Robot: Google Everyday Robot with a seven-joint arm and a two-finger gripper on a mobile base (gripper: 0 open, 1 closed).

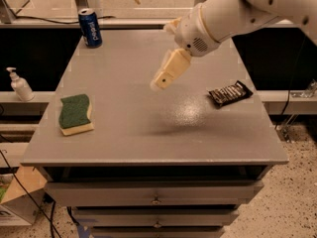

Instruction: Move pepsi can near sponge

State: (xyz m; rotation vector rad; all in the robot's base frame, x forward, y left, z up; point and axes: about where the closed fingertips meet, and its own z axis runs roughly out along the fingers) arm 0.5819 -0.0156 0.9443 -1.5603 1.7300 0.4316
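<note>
Blue pepsi can [90, 28] with white lettering and silver top. Sponge [75, 114]: dark green over pale yellow. Cream gripper [161, 82], above the middle of the plain grey table [148, 143], on a white arm [233, 14]. Black wrapper [229, 93] with pale stripes. White pump bottle [20, 86].

Grey table [148, 133]: directly beneath my gripper [159, 83], which hangs over its middle.
Drawers [156, 195]: below my gripper, in the table's front.
Speckled floor [297, 207]: low, to its right.
Ledge [42, 97] bearing a white pump bottle [20, 86]: far to its left.
Cardboard box [17, 202]: low left.
</note>
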